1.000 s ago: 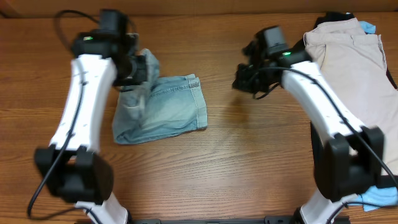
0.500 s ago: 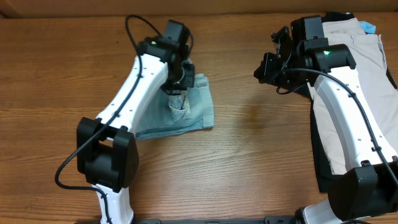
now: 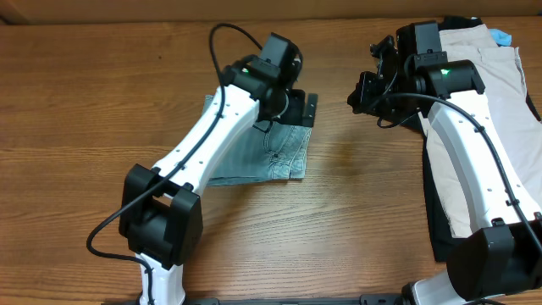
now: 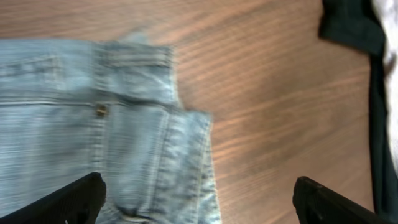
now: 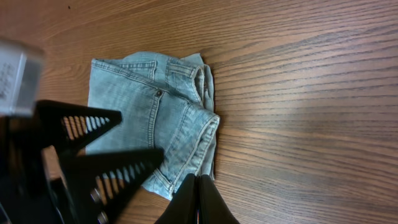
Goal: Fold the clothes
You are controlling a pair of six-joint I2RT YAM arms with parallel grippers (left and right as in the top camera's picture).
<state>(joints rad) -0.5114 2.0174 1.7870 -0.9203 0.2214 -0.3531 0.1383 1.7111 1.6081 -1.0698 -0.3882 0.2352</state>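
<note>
The light-blue denim shorts lie folded on the wooden table, left of centre. In the left wrist view their waistband and pocket seams fill the left half. My left gripper hovers over the shorts' right edge, open, its two black fingertips wide apart with nothing between them. My right gripper is shut and empty, off to the right of the shorts over bare wood. In the right wrist view its closed fingers point toward the folded denim.
Beige shorts lie at the far right over a black garment, whose corner shows in the left wrist view. A bit of blue cloth peeks out at the back right. Bare wood lies between the denim and the pile.
My left gripper carried a fold of denim to the right across the shorts, then opened and let it go. The right arm pulled back toward the beige pile, then held still.
</note>
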